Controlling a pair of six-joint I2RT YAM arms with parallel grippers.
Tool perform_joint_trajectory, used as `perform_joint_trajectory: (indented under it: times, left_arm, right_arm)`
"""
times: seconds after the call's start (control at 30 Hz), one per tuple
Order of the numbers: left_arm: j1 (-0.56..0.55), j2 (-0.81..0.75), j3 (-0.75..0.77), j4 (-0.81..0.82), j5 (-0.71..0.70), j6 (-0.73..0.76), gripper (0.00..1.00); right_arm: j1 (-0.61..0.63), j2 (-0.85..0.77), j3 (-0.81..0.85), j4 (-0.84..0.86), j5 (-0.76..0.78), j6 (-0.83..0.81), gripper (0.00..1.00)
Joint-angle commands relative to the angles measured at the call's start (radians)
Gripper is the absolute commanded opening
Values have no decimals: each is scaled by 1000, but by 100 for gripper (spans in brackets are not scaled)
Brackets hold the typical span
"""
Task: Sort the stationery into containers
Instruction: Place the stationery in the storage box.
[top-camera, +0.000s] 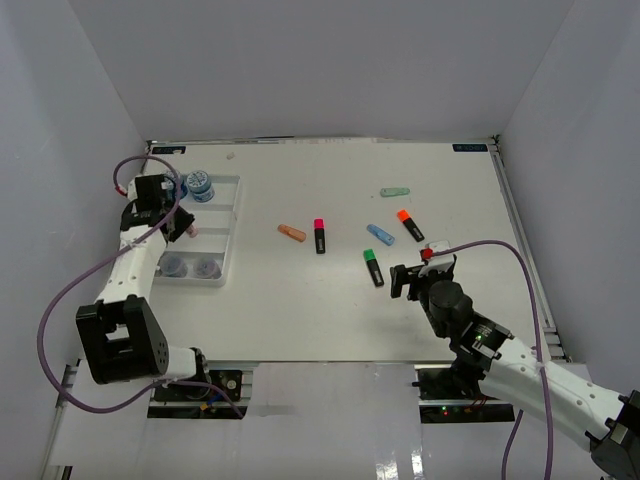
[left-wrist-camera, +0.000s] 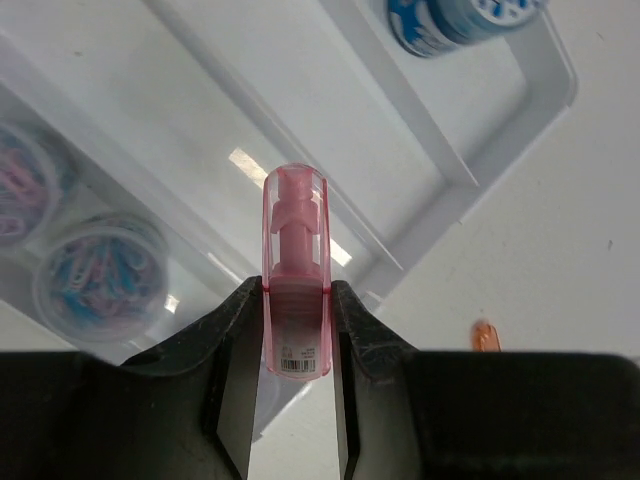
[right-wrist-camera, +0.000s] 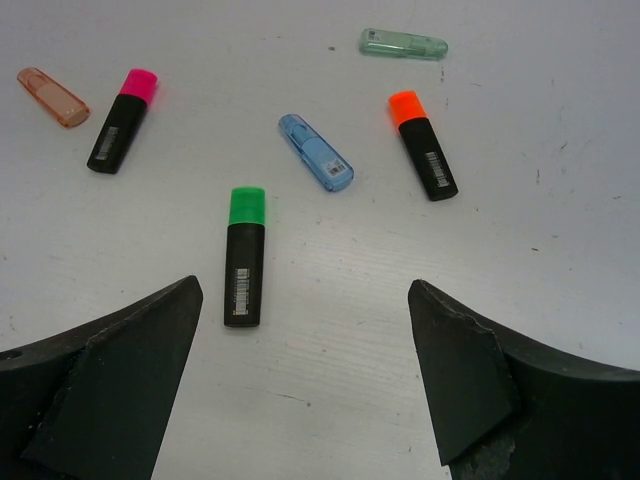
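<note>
Pink translucent plastic marker (left-wrist-camera: 296, 215) is clamped in the left gripper (left-wrist-camera: 296, 298) above the white divided plastic tray (top-camera: 226, 212), far left. The right gripper (right-wrist-camera: 302, 297) gapes wide, empty, over the green-capped black highlighter (right-wrist-camera: 244, 258).

The blue jar (left-wrist-camera: 445, 20) is cut off by the top edge of the left wrist view. The orange marker (left-wrist-camera: 484, 336) is mostly hidden behind the left end effector (left-wrist-camera: 297, 320), and the pink marker (left-wrist-camera: 296, 240) is partly covered by it. The contents of the round jars (left-wrist-camera: 100, 285) are blurred.
</note>
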Motion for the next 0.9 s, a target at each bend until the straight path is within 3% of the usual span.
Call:
perform_joint_trajectory:
  times: [0.0,0.17,0.57,0.77,0.87]
  left_arm:
    - [100,2,-33,42,124,-30,33]
    - [197,61,-37,90,193,-108,34]
    - [297,229,-2,153,236,-213,36]
    - [311,298,9,171,256,-233,45]
    - [314,305,13,174,273,-236,60]
  right_arm:
    - [-4,-23,-19,47,3,10,90]
    - [-4,-24,-19,48,-5,11,90]
    - [-2,-29,-20,47,-5,10,90]
    - [-4,-26,-20,47,-5,11,90]
    - [-4,-20,-19,47,-7,10,90]
